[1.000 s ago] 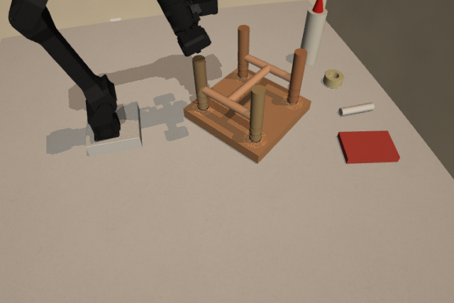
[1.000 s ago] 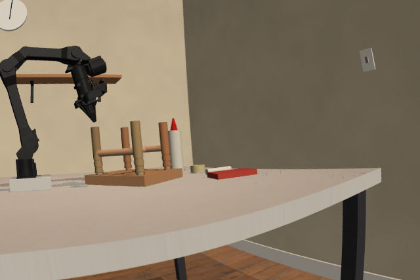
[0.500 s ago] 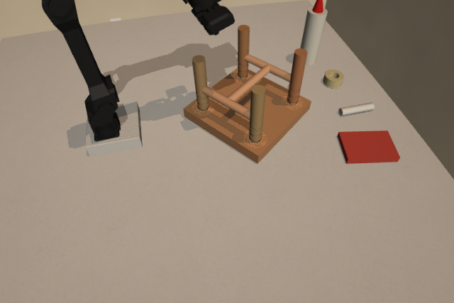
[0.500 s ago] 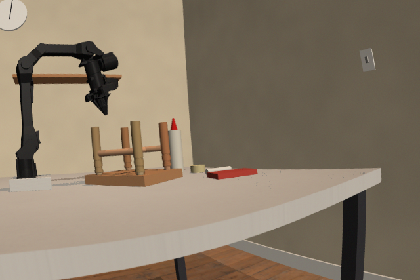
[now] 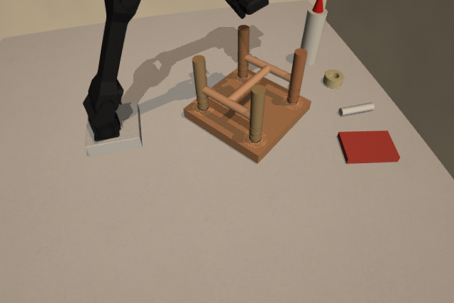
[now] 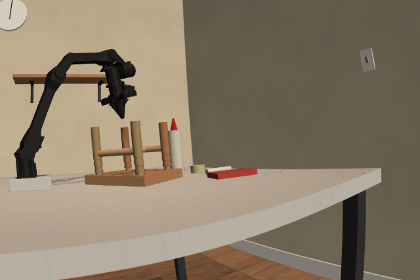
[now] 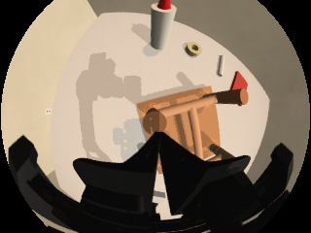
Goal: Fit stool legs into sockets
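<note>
Gripper: the black parallel-jaw gripper (image 6: 121,113) is clenched fully on nothing, its fingers meeting in a downward point. It hangs in the air above the far side of the stool, touching no leg.
Why shut: with nothing to carry, closed fingers make a narrow tip, which suits pressing on a leg top or simply passing between the legs without snagging.
Leg below: the far dark-brown turned wooden leg (image 5: 242,51) stands upright in its socket, beneath the gripper with a clear gap between them.
Other legs: the right reddish-brown wooden leg (image 5: 297,76), the near olive-tan wooden leg (image 5: 257,112) and the left tan wooden leg (image 5: 200,81) also stand upright, one at each corner.
Rungs: pale wooden cross rungs (image 5: 252,81) tie the four legs together in an H, which helps hold them in line.
Seat: the square brown wooden seat (image 5: 269,145) lies flat on the pale worktop (image 5: 205,226), stool upside down.
Progress: all four legs look seated; whether every shoulder is fully down is too fine to tell.
Bystanders: a white cylindrical glue bottle with a red cone cap (image 5: 313,33), a small tan ring (image 5: 333,78), a short white dowel (image 5: 356,108) and a flat red block (image 5: 368,146) sit to the right, apart from the stool.
Remaining: the arm should withdraw well away.
</note>
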